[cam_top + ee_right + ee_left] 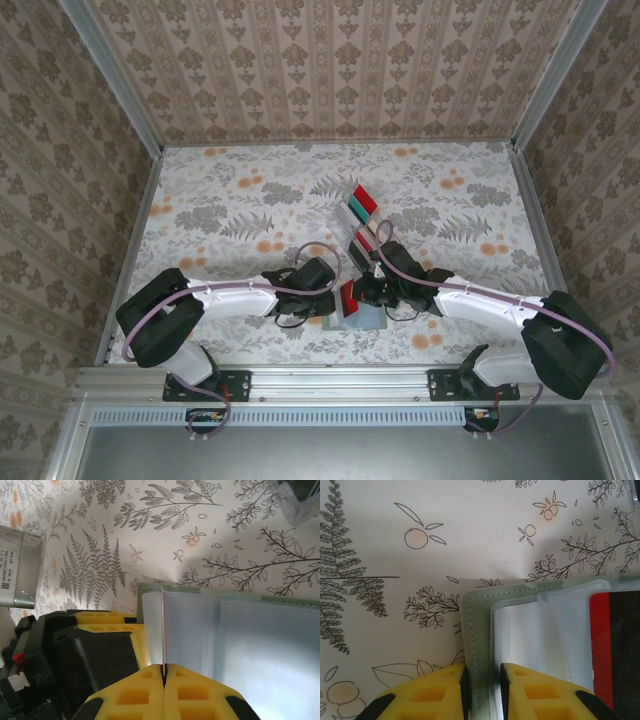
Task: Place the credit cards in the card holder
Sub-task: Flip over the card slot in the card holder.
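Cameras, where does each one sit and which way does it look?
Top external: high behind the arms, looking down at the table; both arms, left hand and right hand show.
Left wrist: on the left arm, facing along its yellow fingers pinching the card holder.
Right wrist: on the right arm, facing along its fingers shut on a thin card.
Both wrist views share the card holder.

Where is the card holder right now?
In the top view the card holder lies open near the front edge of the table, between the left hand and the right hand, which grips a card. The left hand clamps its edge.
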### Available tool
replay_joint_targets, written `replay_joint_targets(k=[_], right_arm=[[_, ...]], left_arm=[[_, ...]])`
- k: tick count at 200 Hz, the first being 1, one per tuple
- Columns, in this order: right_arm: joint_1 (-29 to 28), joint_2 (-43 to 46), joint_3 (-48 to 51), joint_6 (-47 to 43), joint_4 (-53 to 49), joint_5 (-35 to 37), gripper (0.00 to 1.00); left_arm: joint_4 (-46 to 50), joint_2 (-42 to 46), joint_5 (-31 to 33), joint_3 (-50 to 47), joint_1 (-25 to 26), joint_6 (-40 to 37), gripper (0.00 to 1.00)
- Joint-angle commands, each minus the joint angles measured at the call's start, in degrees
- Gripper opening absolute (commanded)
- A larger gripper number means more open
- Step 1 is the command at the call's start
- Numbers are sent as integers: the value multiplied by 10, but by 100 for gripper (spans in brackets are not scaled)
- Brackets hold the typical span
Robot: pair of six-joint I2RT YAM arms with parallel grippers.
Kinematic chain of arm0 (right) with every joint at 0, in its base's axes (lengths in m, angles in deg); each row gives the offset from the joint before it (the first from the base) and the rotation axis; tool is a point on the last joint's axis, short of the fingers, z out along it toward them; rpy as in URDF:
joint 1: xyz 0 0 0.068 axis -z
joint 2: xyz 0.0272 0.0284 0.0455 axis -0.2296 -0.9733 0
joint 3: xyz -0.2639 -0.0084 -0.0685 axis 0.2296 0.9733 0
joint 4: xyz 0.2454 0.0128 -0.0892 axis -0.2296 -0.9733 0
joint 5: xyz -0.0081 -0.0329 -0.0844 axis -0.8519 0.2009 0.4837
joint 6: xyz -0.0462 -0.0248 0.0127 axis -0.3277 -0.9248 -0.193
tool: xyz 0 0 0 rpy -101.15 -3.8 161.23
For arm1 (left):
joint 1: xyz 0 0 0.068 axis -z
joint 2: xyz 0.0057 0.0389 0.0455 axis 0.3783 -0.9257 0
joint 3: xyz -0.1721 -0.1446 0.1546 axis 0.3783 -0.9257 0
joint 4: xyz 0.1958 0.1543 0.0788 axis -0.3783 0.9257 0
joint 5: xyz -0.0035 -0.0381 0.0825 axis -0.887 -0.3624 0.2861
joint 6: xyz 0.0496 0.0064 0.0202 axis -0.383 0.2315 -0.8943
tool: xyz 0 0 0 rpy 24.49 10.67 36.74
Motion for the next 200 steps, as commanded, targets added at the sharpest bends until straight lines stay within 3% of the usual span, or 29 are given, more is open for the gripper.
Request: replay_joint_targets(k=[1, 28, 62, 126, 200], right_arm=[[-4, 8, -14, 4, -3, -12, 6], [-4, 25, -18, 5, -17, -14, 6], [-4, 42, -32, -18, -101, 46, 6], [-4, 45, -25, -23, -124, 68, 7], [-4, 35, -24, -18, -95, 45, 7]], left_arm=[[-11, -3, 4, -1, 3, 11, 25], [-10, -1, 6, -4, 3, 14, 26], [-9, 4, 11, -8, 3, 15, 26], [-5, 8, 12, -8, 3, 16, 27], [6, 10, 16, -2, 4, 11, 29]])
